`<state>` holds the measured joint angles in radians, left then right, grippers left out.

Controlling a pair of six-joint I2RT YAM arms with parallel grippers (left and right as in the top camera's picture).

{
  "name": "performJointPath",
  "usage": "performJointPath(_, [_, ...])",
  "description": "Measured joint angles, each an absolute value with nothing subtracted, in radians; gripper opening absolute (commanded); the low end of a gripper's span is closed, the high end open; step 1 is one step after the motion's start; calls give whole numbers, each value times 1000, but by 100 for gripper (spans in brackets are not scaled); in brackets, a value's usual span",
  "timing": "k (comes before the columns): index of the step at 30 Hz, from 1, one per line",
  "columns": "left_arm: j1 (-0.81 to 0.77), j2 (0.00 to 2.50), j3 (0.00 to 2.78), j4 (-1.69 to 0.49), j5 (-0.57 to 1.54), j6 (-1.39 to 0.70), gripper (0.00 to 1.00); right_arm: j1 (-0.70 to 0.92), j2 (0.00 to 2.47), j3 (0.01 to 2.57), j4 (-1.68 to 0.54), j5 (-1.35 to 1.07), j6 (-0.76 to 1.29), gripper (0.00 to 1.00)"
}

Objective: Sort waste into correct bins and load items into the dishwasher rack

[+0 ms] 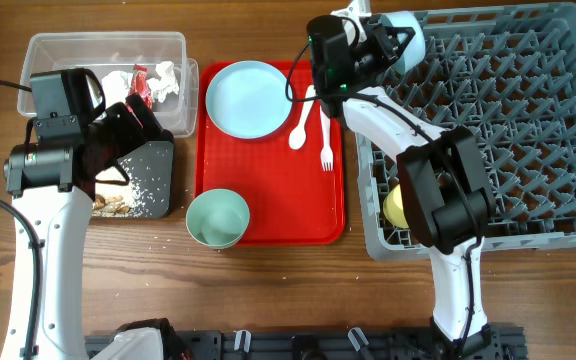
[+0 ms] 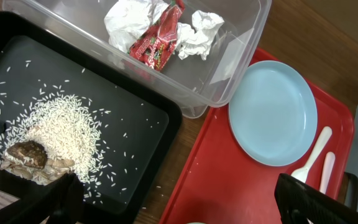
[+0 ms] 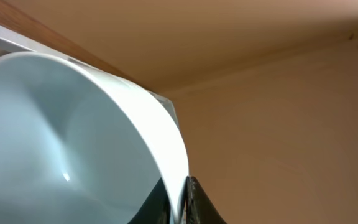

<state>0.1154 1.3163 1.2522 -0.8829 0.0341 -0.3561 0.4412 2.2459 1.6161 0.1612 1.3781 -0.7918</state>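
Red wrapper (image 2: 159,38), white tissue (image 2: 126,22) in clear tub (image 2: 232,68); scraps (image 2: 27,154) in black tray (image 2: 135,124); yellow cup (image 1: 396,206) in rack (image 1: 528,120).

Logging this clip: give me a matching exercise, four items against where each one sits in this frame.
Items:
1. red wrapper
2. rice scraps
3. yellow cup
4. pale blue bowl

Places:
A. in the grey rack
B. pinched in the right tool
C. in the clear tub
D. in the black tray

Pairs: 1-C, 2-D, 3-A, 4-B.
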Motion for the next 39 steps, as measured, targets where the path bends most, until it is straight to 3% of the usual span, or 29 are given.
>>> performJointPath(8, [115,1316,1252,-883,34,-356,100,443,2244,1610,149,1256,-760,21])
performJointPath(12, [115,1316,1252,-883,34,-356,100,419,2209,1609,99,1191,-748,29])
performJointPath(17, [115,1316,1252,-883,34,-356,100,401,2122,1614,-256,1034,-614,42])
performJointPath(19, [115,1316,1252,-883,34,-356,100,405,2097,1617,-369,947,-549,50])
performJointPath(24, [115,1316,1252,-883,34,-356,100,409,2093,1601,-495,710,-398,84])
performJointPath(27, [115,1316,1252,-883,34,-356,100,402,2083,1606,-509,708,-363,94])
performJointPath(33, [115,1316,1252,-883,34,-356,100,400,2040,1622,-598,624,-304,100])
performJointPath(39, [115,1316,1252,-883,34,-356,100,434,1816,1634,-701,128,-226,100])
